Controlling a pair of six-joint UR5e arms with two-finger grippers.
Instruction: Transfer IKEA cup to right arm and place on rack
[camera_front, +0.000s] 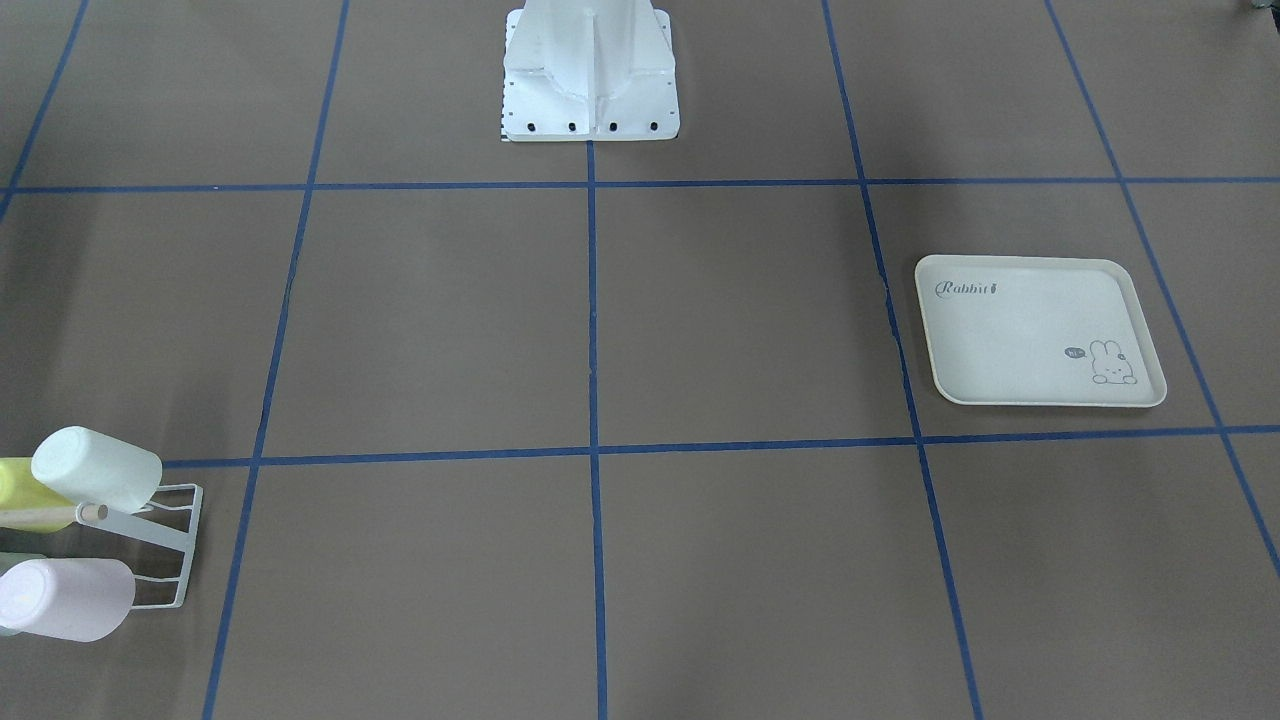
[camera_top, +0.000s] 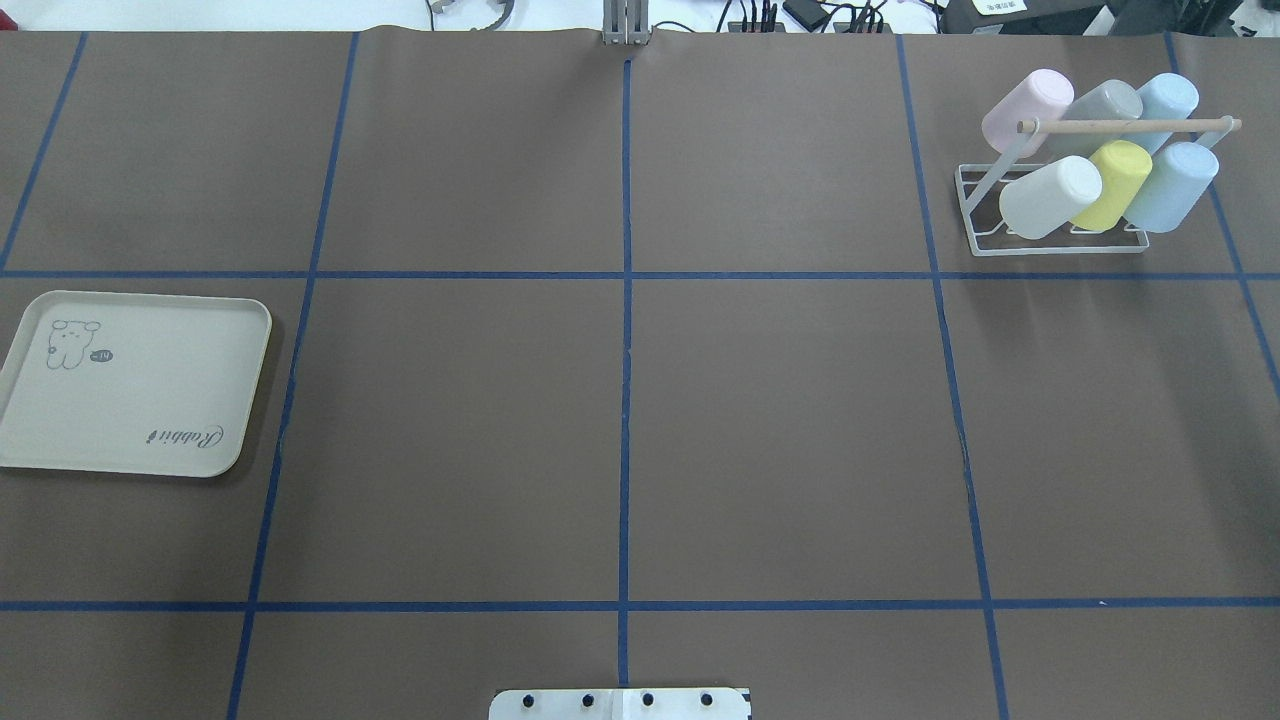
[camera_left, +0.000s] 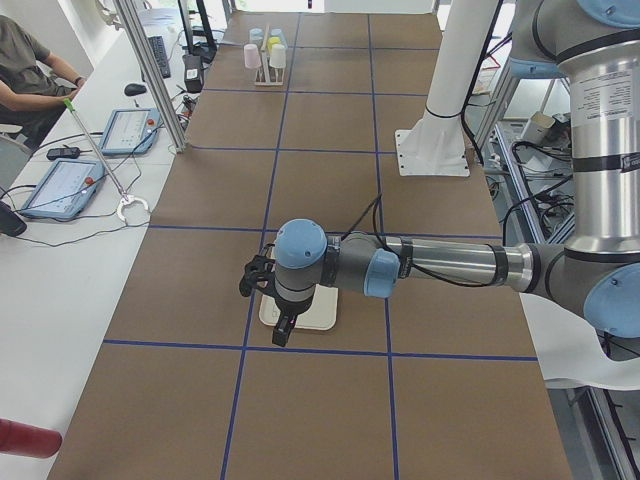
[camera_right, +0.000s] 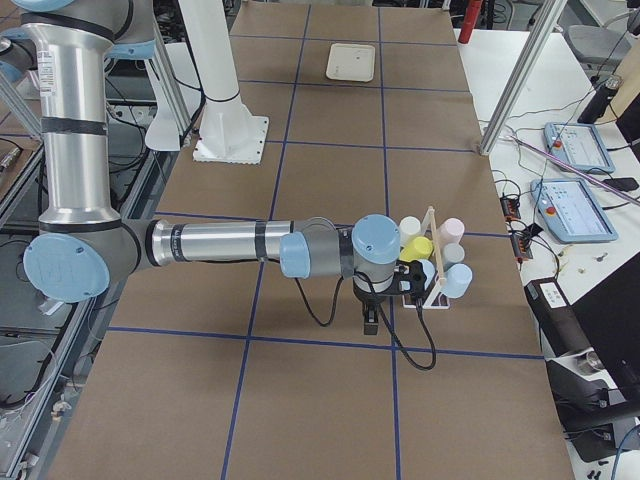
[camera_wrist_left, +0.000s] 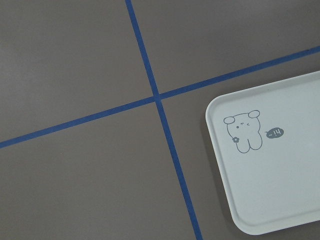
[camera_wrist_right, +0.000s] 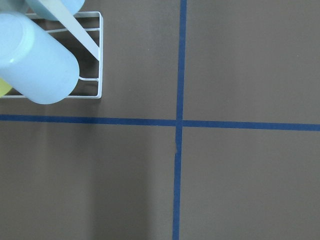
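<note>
Several pastel IKEA cups (camera_top: 1050, 195) lie mouth-down on the pegs of the white wire rack (camera_top: 1060, 246) at the far right, under its wooden dowel (camera_top: 1125, 126). In the right wrist view a pale blue cup (camera_wrist_right: 37, 60) and the rack's corner (camera_wrist_right: 101, 55) fill the upper left. My right gripper (camera_right: 370, 318) shows only in the exterior right view, hanging just beside the rack (camera_right: 432, 240); I cannot tell whether it is open or shut. My left gripper (camera_left: 281, 330) shows only in the exterior left view, above the tray (camera_left: 315, 318); I cannot tell its state either.
The cream rabbit-print tray (camera_top: 130, 390) lies bare at the left of the table, also in the left wrist view (camera_wrist_left: 280, 175). The robot's white base (camera_front: 590, 80) stands midway along the table's edge. Blue tape lines grid the brown surface. A person sits at a side desk (camera_left: 25, 70).
</note>
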